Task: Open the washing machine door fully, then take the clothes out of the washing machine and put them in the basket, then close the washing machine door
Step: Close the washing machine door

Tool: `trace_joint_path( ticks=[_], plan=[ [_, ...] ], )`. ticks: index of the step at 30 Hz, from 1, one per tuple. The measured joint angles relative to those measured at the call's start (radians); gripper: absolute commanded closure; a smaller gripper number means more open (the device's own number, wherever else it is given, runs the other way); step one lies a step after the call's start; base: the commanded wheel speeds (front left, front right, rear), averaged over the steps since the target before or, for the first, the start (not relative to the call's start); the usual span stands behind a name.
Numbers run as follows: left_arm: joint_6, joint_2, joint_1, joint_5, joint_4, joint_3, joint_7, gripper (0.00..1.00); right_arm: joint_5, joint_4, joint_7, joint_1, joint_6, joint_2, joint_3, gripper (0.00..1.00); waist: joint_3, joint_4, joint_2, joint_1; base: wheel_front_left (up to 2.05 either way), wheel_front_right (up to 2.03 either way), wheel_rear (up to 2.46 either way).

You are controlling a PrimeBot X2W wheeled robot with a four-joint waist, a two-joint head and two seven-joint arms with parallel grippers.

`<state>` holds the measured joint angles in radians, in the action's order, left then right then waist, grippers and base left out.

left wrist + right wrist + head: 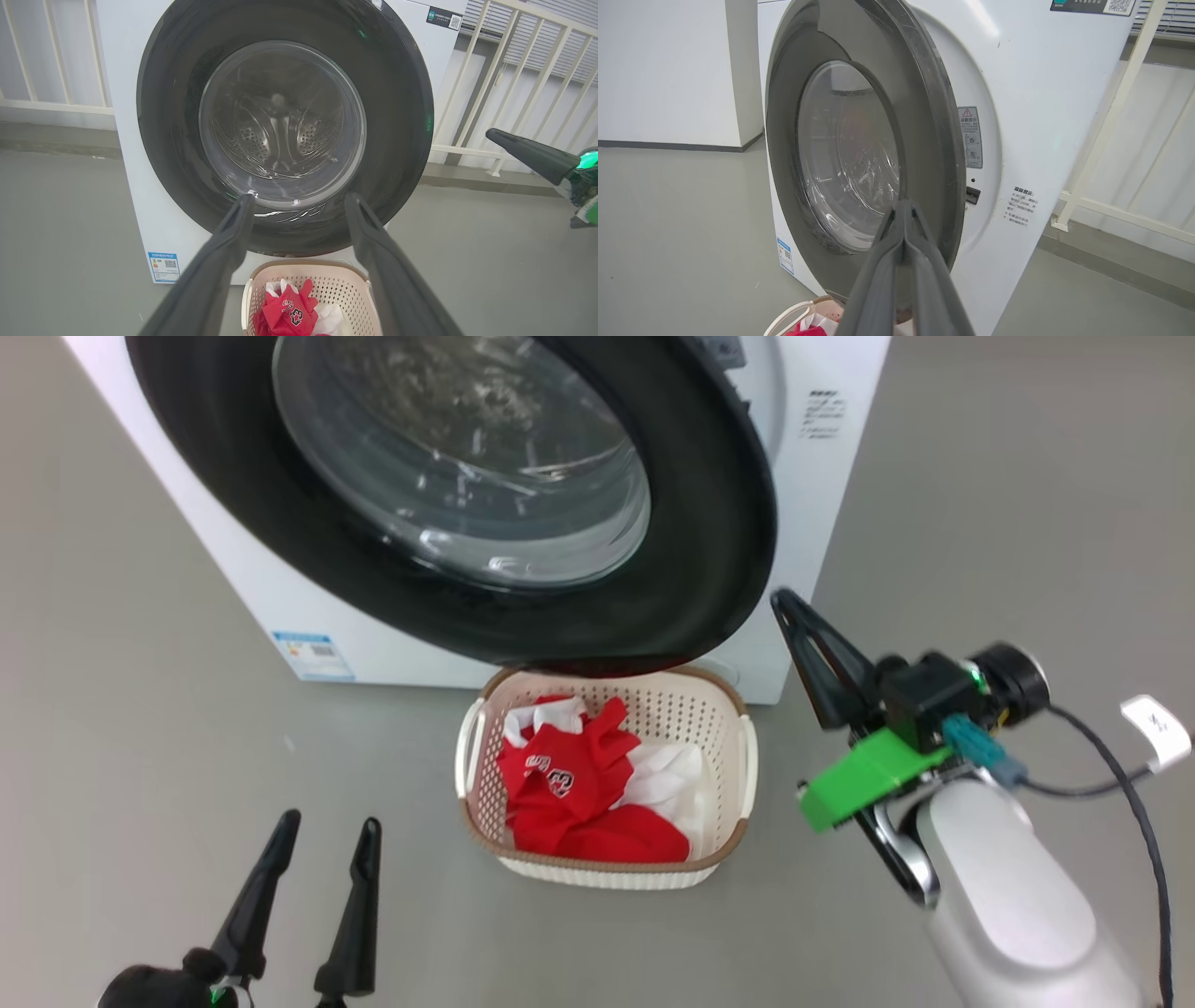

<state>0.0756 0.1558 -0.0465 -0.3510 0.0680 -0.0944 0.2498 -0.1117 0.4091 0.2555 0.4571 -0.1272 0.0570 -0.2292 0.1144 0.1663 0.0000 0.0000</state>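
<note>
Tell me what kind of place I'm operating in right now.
Probably a laundry corner in a bare utility or test space: a white front-loading washing machine, a basket of clothes on a plain grey floor, and a white railing behind.

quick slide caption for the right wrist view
Shut right end effector aimed at the rim of the ajar washing machine door, basket of red clothes on the floor beneath.
</note>
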Motion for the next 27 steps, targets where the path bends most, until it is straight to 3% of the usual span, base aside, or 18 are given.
trace_joint_path(
  ticks=[14, 27],
  plan=[
    [0.031, -0.045, 0.089, 0.0, 0.009, -0.005, 0.0, 0.0, 0.032, 0.113, 0.0, 0.243, 0.0, 0.007, -0.037, 1.0, 0.133, 0.074, 0.0, 0.0, 0.0, 0.0, 0.0],
    [0.041, -0.081, 0.14, 0.0, -0.006, -0.008, 0.0, 0.0, 0.082, 0.134, 0.001, 0.368, -0.002, 0.011, 0.078, 1.0, 0.231, 0.134, 0.0, 0.0, 0.0, 0.0, 0.0]
  ],
)
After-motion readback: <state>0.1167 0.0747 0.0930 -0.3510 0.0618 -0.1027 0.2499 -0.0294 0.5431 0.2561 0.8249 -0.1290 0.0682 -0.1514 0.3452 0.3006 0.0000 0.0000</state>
